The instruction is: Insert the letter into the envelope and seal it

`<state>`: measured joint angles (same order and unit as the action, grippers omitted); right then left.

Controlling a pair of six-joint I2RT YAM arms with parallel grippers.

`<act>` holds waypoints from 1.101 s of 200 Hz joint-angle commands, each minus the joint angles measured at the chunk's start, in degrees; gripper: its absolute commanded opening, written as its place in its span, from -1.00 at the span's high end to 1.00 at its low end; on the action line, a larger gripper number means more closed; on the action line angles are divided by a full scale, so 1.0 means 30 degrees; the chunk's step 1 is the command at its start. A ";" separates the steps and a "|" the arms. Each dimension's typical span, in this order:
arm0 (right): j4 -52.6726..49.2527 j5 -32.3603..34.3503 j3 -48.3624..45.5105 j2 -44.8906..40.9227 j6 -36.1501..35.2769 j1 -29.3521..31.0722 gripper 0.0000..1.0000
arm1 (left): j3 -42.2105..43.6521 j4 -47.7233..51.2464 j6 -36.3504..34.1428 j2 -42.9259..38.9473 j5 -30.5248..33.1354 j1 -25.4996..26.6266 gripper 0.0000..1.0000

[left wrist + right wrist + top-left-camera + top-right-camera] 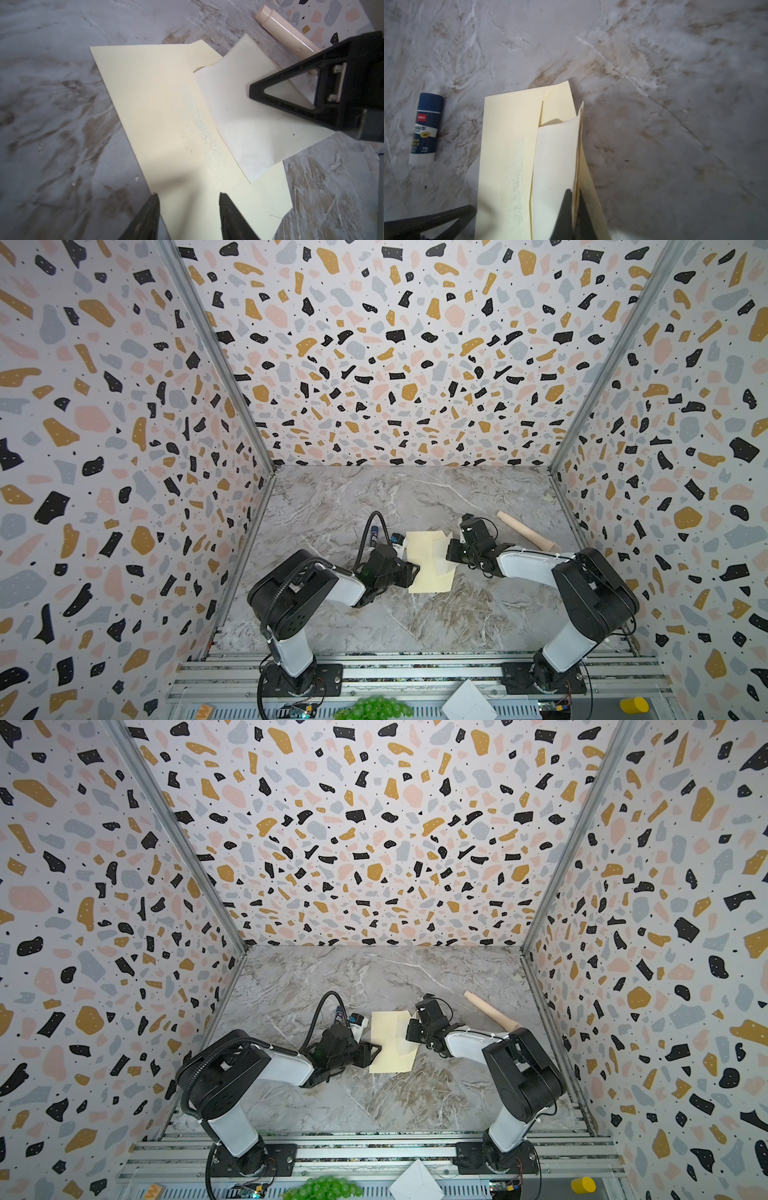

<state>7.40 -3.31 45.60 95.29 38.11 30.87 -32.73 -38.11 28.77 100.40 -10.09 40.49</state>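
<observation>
Where right jaws pinch letter (508, 155) edge, flap (249, 116) open.

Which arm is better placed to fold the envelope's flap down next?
Right. The right gripper is shut on the letter, above the open flap of the envelope and can likely fold it over; the left gripper, open, hovers over the body's opposite edge.

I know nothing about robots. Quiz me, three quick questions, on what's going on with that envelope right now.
1. True or false: the right gripper is shut on the flap of the envelope.
2. Which lies beside the envelope? A) glue stick B) scissors C) stapler
3. Fill in: the left gripper holds its fingers ___ over the envelope.
Key: 1 false; 2 A; 3 open.
</observation>
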 commanded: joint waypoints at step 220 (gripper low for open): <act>0.1258 -0.0853 0.0117 0.1675 0.1798 0.1430 1.00 | 0.0084 0.0196 0.0501 0.0862 -0.0541 0.0007 0.03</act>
<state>12.01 -5.26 45.06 99.39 42.61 34.33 -32.73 -39.77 29.63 101.23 -10.68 40.49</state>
